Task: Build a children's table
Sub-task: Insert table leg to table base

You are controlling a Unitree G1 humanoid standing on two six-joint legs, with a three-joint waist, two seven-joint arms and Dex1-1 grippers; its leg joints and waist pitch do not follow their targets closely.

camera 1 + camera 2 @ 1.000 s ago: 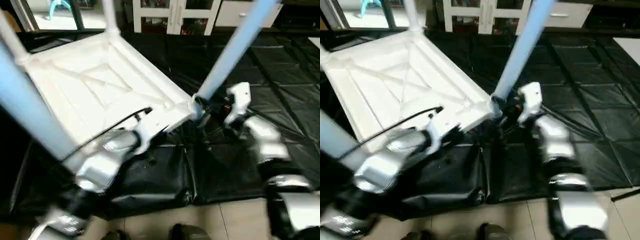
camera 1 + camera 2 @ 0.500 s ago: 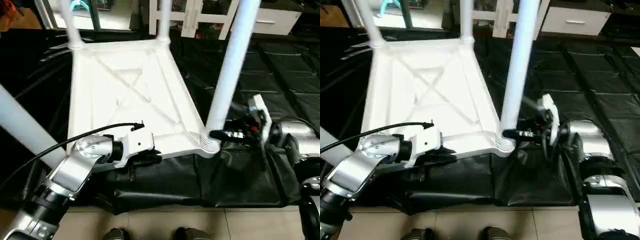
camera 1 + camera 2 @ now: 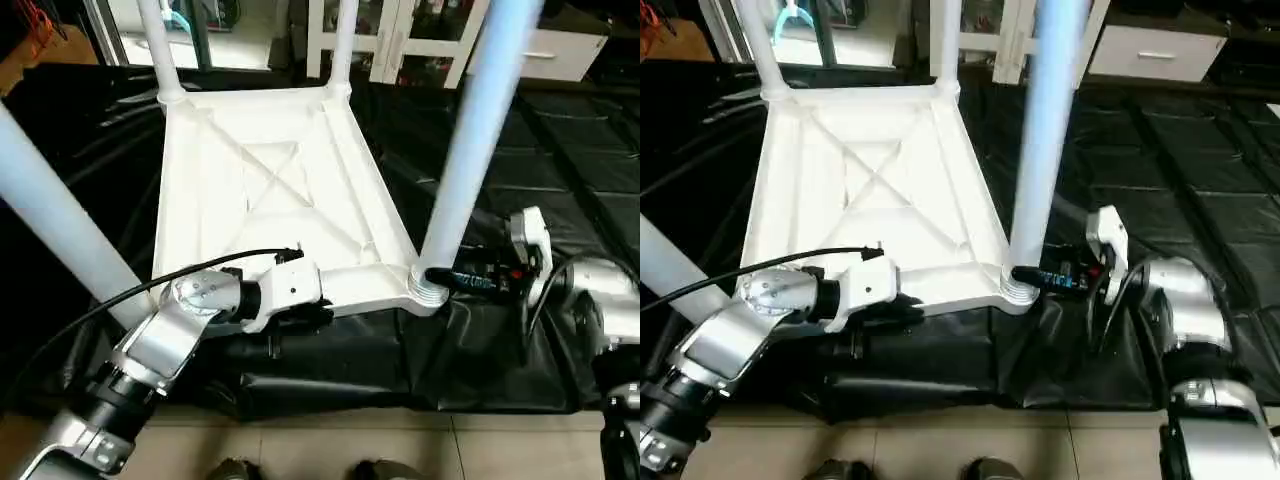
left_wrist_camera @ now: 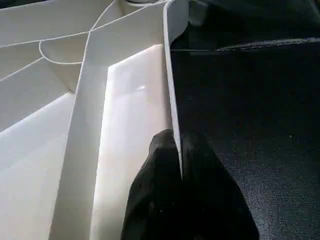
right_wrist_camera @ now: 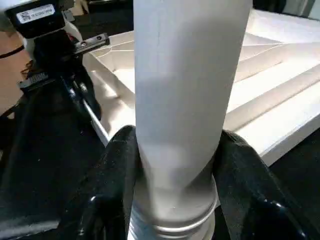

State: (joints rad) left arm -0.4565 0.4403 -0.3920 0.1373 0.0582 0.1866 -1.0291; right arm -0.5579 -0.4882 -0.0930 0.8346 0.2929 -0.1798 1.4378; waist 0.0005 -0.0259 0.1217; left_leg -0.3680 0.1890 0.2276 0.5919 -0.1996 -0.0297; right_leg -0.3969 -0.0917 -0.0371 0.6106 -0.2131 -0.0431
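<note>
The children's table lies upside down on the black mat, its white ribbed top (image 3: pixel 265 190) facing up. Four white legs stand in its corner sockets. The near right leg (image 3: pixel 475 140) rises beside my right arm, and the near left leg (image 3: pixel 55 225) crosses the left side. My left gripper (image 3: pixel 298 316) is shut on the top's near rim (image 4: pixel 169 100), and its black fingers (image 4: pixel 160 200) pinch the thin wall. My right gripper (image 3: pixel 433 276) is shut around the base of the near right leg (image 5: pixel 185 100), just above the ribbed socket (image 3: pixel 427 292).
A black mat (image 3: pixel 560 180) covers the floor under and to the right of the table. A white glass-door cabinet (image 3: pixel 400 35) and a white drawer unit (image 3: pixel 570 45) stand at the back. Pale tiles (image 3: pixel 330 450) and my feet (image 3: pixel 230 468) lie along the near edge.
The table has turned on the mat. Both grippers keep the same holds on the rim and the near right leg.
</note>
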